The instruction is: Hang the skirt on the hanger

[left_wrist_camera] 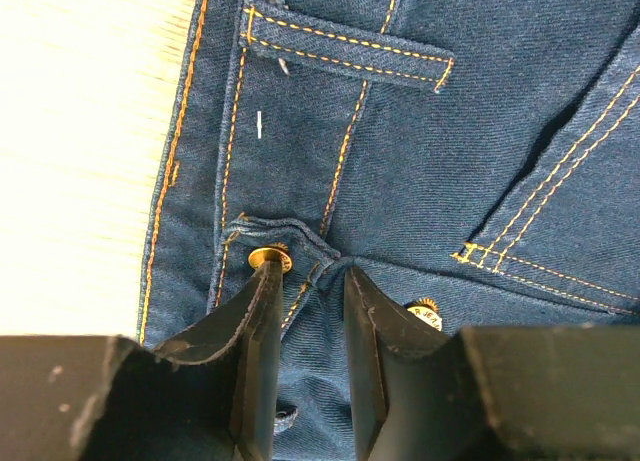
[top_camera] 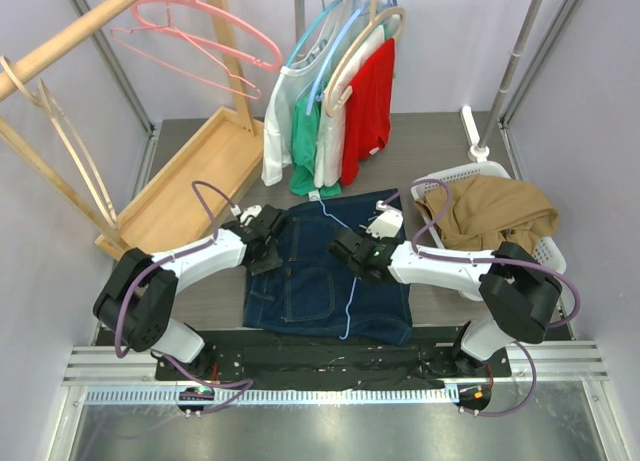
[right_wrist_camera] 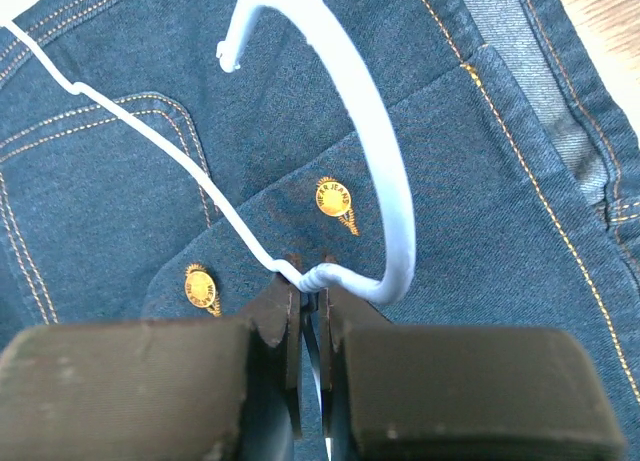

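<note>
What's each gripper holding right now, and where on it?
Right gripper: hanger, pinched at the twisted neck under the hook. Left gripper: straddles a fold of the skirt; grip cannot be told.

The only lettering stands on the denim skirt's [right_wrist_camera: 480,181] round brass buttons. The upper brass button [right_wrist_camera: 333,198] carries embossed capitals that seem to include "JEAN". The lower brass button [right_wrist_camera: 201,284] and the half-hidden brass button [left_wrist_camera: 427,312] in the left wrist view bear similar marks, too small to read.
</note>
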`<act>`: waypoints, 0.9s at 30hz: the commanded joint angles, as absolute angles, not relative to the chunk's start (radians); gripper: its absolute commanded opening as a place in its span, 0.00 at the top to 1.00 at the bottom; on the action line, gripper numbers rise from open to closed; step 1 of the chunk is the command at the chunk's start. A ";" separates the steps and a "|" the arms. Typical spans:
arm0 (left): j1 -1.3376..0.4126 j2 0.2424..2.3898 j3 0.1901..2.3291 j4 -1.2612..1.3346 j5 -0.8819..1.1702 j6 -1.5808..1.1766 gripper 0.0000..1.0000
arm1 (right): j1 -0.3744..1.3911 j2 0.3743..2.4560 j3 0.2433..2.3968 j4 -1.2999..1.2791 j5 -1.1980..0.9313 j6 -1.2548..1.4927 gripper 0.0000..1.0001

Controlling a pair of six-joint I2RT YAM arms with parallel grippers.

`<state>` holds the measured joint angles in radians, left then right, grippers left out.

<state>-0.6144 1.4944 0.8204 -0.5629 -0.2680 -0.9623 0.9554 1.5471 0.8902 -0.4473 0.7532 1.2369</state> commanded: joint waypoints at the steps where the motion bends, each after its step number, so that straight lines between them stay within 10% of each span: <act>1: -0.611 1.517 0.781 -0.503 -0.215 -0.963 0.68 | 0.942 1.540 0.882 -0.566 0.890 1.338 0.99; 19: -0.612 1.463 0.788 -0.538 -0.239 -0.948 0.71 | 0.966 1.408 0.905 -0.554 0.933 1.212 0.99; 27: -0.612 1.474 0.799 -0.532 -0.239 -0.940 0.71 | 1.021 1.462 0.835 -0.125 0.664 0.867 0.99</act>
<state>-0.6128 1.4631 0.8009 -0.5472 -0.2611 -0.9558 0.9813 1.4525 0.8623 -0.3546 0.7944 1.0462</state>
